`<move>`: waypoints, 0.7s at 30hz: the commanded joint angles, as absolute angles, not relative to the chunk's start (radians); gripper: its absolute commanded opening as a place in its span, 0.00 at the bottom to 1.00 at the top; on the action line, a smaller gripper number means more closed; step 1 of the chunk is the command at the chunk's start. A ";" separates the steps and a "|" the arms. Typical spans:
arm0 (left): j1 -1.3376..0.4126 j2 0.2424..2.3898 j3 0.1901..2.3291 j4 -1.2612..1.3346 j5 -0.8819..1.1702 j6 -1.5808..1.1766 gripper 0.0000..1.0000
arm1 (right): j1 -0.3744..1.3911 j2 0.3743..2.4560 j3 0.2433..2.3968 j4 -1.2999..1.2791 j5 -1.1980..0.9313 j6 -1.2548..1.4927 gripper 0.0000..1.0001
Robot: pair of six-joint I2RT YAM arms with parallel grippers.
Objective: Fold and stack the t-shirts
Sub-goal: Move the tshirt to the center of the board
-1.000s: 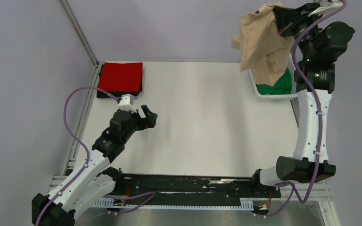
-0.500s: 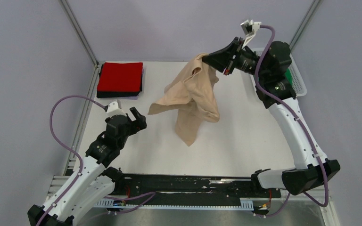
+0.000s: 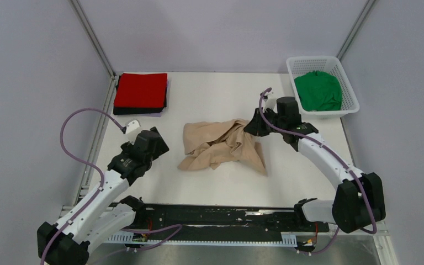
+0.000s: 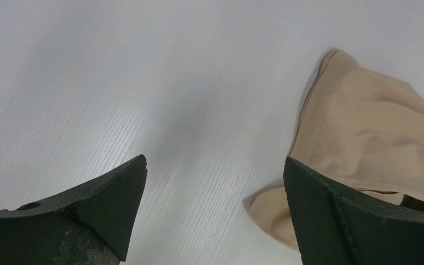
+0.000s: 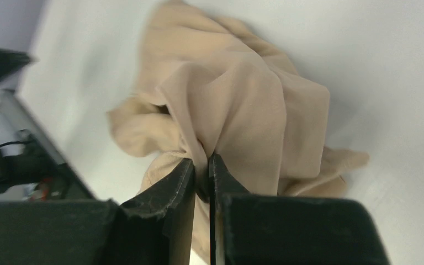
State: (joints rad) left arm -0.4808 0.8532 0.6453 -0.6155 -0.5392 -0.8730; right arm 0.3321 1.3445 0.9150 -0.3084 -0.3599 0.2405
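A crumpled beige-tan t-shirt point(image 3: 221, 144) lies on the middle of the white table. My right gripper point(image 3: 252, 126) sits low at its right edge. In the right wrist view the jaws point(image 5: 201, 160) stand nearly together, with a fold of the beige t-shirt point(image 5: 243, 105) pinched between them. My left gripper point(image 3: 159, 142) hangs open just left of the shirt, its jaws wide over bare table point(image 4: 215, 165), and the beige t-shirt point(image 4: 375, 127) reaches its right finger. A folded red t-shirt point(image 3: 141, 90) rests on a folded black t-shirt point(image 3: 138, 110) at the back left. A green t-shirt point(image 3: 317, 91) lies bunched in the basket.
The white lattice basket point(image 3: 314, 59) stands at the back right corner. Grey walls and metal posts close in the table on the left, back and right. A black rail point(image 3: 215, 212) runs along the near edge between the arm bases.
My right arm swung the beige t-shirt from high over the basket leftward and down onto the table's middle, where it now lies in a heap. My left gripper drew back slightly toward the near left.
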 commanded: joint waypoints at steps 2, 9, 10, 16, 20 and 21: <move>-0.479 0.942 0.688 -0.529 -0.376 -0.845 1.00 | 0.328 1.449 0.991 -0.433 0.161 0.272 0.72; -0.480 1.059 0.622 -0.523 -0.211 -0.819 1.00 | 0.327 1.258 0.941 -0.475 0.392 0.489 1.00; -0.480 1.064 0.608 -0.513 -0.200 -0.819 1.00 | 0.327 1.202 0.919 -0.475 0.395 0.521 1.00; -0.480 1.087 0.512 -0.332 -0.053 -0.816 1.00 | 0.324 0.890 0.766 -0.478 0.301 0.609 1.00; -0.480 1.114 0.499 -0.231 0.026 -0.814 0.98 | 0.324 0.743 0.658 -0.491 0.261 0.671 1.00; -0.480 1.120 0.498 -0.210 0.054 -0.814 0.96 | 0.324 0.713 0.628 -0.506 0.266 0.698 1.00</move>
State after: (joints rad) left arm -0.4808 1.1023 0.4973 -0.3790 -0.0692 -0.8249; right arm 0.3260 0.7948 0.7250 -0.4740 0.2874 0.5850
